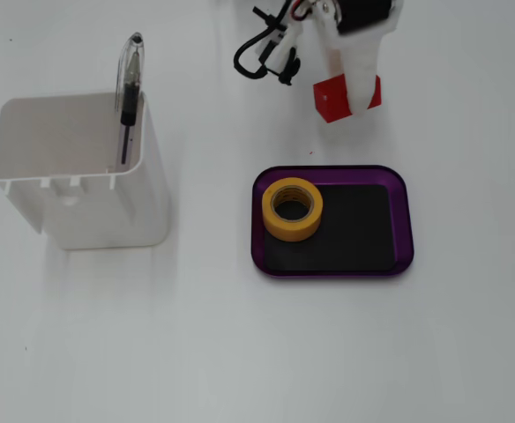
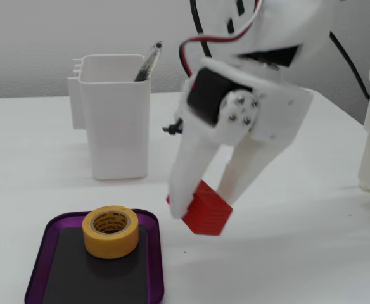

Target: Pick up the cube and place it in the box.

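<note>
The white tool [image 2: 201, 212] hangs tilted above the counter [image 2: 312, 253] — both fingers [image 2: 191, 168] clamped on the cube [image 2: 206, 209].

A plain white desk [image 1: 240, 352] fills the whole of the top-down fixed view, matte and evenly lit, with soft pale shadows falling toward its near edge and a few tiny dark specks near its left edge. In the low side-on fixed view the same desk [image 2: 39, 164] runs back to a far edge, where a bare, light grey wall [image 2: 33, 38] rises behind it under diffuse light.
</note>
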